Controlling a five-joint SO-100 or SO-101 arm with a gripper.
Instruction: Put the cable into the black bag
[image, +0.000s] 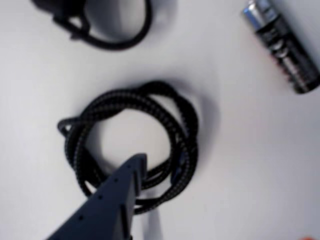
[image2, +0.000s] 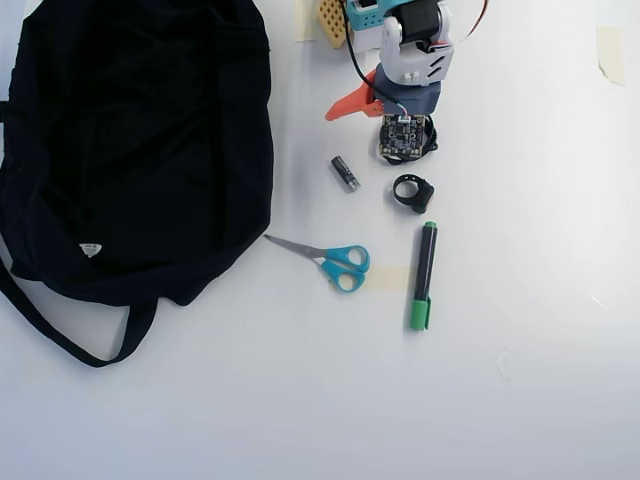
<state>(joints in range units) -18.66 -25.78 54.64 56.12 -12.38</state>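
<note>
In the wrist view the cable (image: 135, 145), a thin black braided cord wound in a round coil, lies flat on the white table at the centre. My gripper (image: 220, 197) hangs over it, open. The dark blue finger (image: 127, 185) points into the coil's near side, and only an orange sliver of the other finger shows at the bottom right corner. In the overhead view my gripper (image2: 368, 128) is at the top centre with its orange finger spread out to the left, and the wrist hides the cable. The large black bag (image2: 130, 140) fills the left side, well apart from the gripper.
A black wristwatch (image: 115, 30) (image2: 412, 192) lies just beyond the coil. A battery (image: 282, 42) (image2: 345, 173) lies beside it. Blue-handled scissors (image2: 335, 262) and a green marker (image2: 423, 275) lie mid-table. The bag's strap (image2: 60, 335) loops toward the front left.
</note>
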